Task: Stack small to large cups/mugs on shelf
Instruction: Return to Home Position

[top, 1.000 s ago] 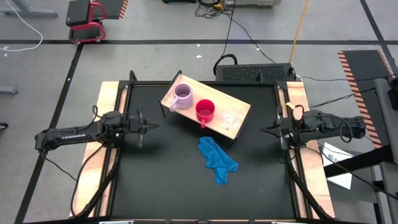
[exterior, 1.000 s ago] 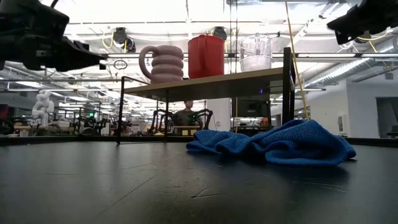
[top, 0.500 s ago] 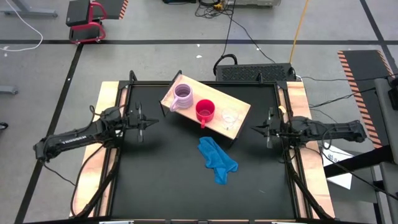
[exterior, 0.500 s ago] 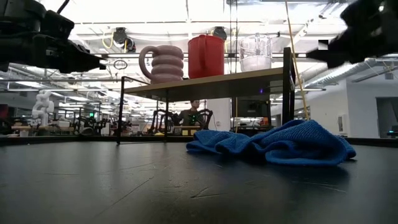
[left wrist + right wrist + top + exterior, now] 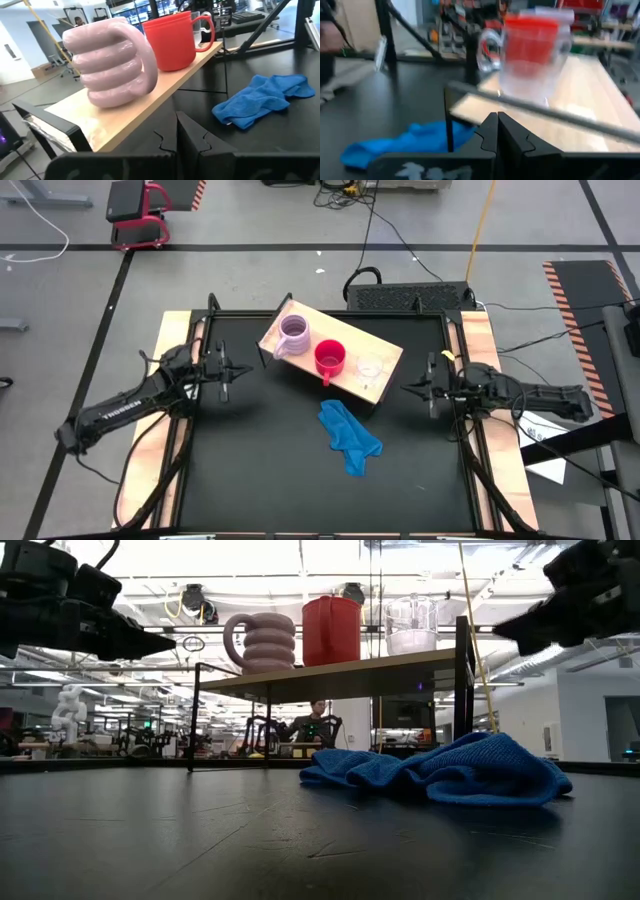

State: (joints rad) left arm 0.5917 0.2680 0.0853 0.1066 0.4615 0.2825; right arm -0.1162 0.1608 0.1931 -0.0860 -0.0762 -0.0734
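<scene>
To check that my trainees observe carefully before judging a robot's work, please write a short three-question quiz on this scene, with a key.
1. The pink mug, red mug and clear cup stand in a row on the shelf. Which is in the middle? A pink mug, B red mug, C clear cup.
2. True or false: the blue cloth lies on the shelf.
3. What do the left pincer and right pincer hold?

Key: 1 B. 2 False; it lies off the shelf. 3 Nothing; both are shut and empty, away from the shelf.
</scene>
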